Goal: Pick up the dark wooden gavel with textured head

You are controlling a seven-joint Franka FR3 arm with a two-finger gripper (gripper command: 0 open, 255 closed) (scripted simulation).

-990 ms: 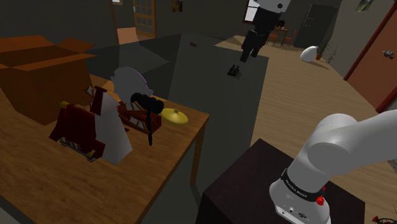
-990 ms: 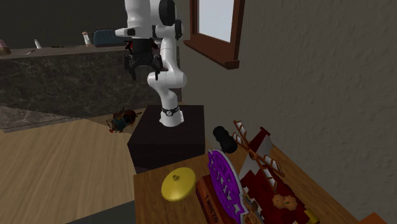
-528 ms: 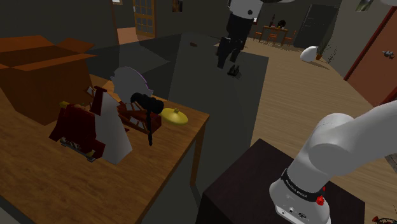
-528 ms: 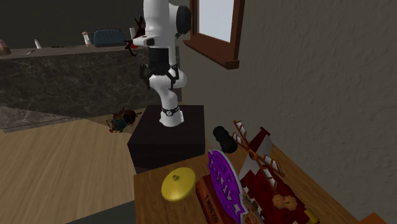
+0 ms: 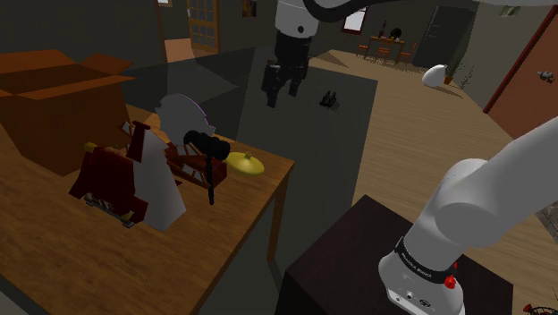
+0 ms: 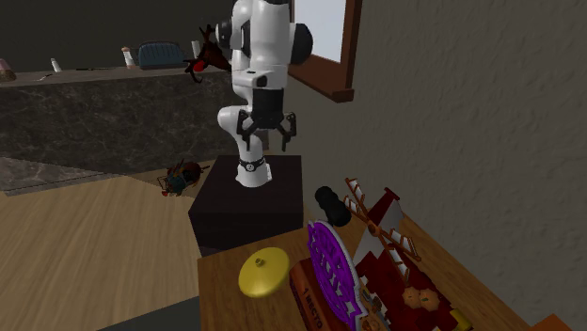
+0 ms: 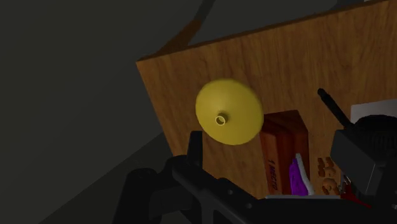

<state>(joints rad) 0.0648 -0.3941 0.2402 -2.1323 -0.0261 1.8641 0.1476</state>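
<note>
We see our gripper (image 5: 281, 88) now further to the shoulder view's left than a second ago, nearer the tabletop (image 5: 250, 195), its fingers wide and empty. The gavel (image 5: 210, 166) leans beside the yellow cone (image 5: 245, 163), well apart from us; the approach remains.

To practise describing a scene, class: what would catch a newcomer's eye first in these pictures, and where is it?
The bright yellow funnel-like piece near the corner of the wooden table stands out against the dim room. Beside it the dark gavel stands head-up against a red windmill-like model. The black gripper of the white arm hangs high off that corner, fingers apart.
</note>
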